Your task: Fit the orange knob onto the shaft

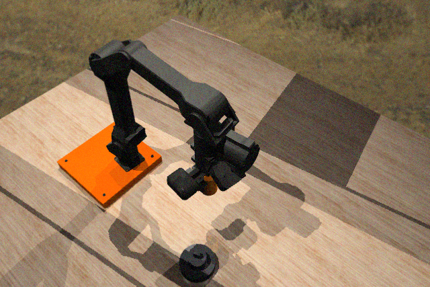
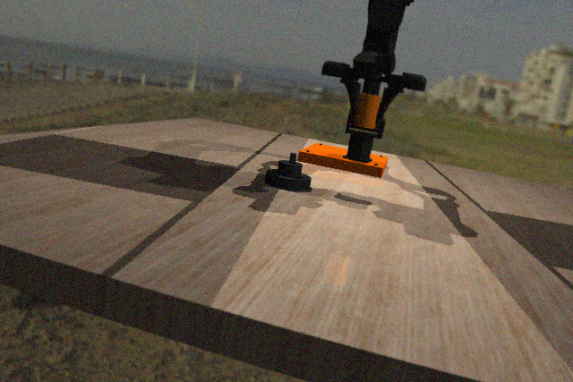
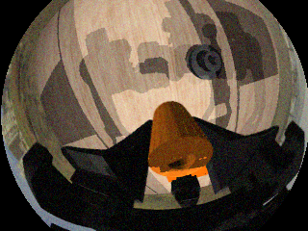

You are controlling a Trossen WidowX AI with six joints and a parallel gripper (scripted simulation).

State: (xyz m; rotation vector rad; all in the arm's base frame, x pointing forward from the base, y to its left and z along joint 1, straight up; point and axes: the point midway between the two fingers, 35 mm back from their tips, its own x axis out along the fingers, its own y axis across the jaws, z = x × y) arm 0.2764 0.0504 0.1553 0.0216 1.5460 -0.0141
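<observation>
"Orange and tapered, the round knob (image 1: 209, 185) (image 2: 367, 110) (image 3: 179, 137) shows beneath the black metal gripper (image 1: 205, 181) (image 2: 366, 114) (image 3: 179, 144) from the top; where's the round dark pedestal (image 1: 198, 263) (image 2: 287, 177) (image 3: 204, 62)?"
"Well apart from the knob, on the wooden table (image 1: 312, 242) (image 2: 323, 322) (image 3: 130, 24)."
"And the exterior view?"
"The pincer grips the knob in mid-air; the thin dark shaft (image 2: 293, 157) stands bare and upright on the pedestal."
"The wrist view?"
"The knob sits between both fingers, its hole facing the camera. Its flat side is too unclear to tell."
</observation>
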